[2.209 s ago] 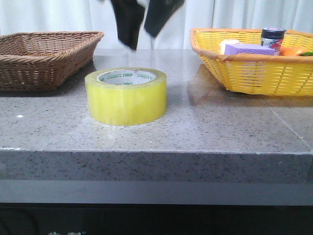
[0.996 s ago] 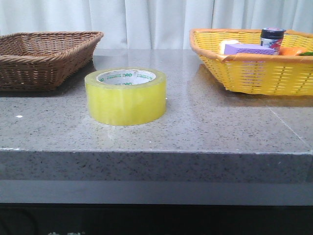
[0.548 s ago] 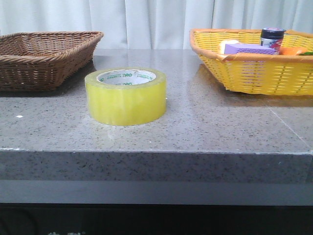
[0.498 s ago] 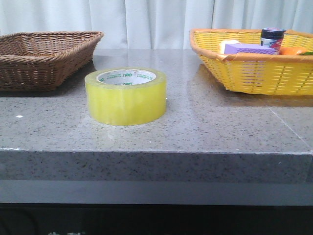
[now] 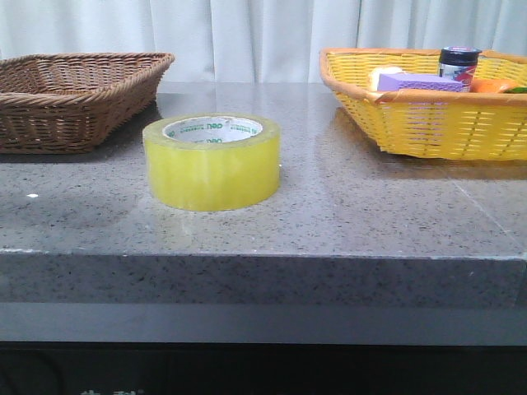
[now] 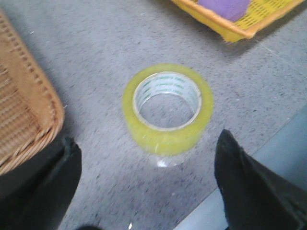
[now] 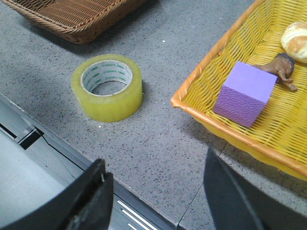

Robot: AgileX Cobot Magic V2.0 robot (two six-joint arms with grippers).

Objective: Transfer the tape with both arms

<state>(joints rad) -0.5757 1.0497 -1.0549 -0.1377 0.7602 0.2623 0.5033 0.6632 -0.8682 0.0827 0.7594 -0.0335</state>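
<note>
The tape (image 5: 212,161) is a wide yellow roll with a white, green-printed core, lying flat on the grey stone table (image 5: 346,222) between two baskets. In the left wrist view the tape (image 6: 167,108) sits beyond my left gripper (image 6: 148,148), which is open and empty with its dark fingers (image 6: 242,182) spread wide above the table. The right wrist view shows the tape (image 7: 107,87) well away from my right gripper (image 7: 153,167), also open and holding nothing, above the table's front edge. Neither gripper appears in the front view.
A brown wicker basket (image 5: 74,95) stands at the back left. A yellow basket (image 5: 428,107) at the back right holds a purple block (image 7: 245,93), a dark jar (image 5: 459,64) and other small items. The table's front edge (image 5: 263,257) runs below the tape.
Several seconds ago dark gripper fingers hung above the tape in the front view; they have since risen out of that view. The tape has stayed in place.
</note>
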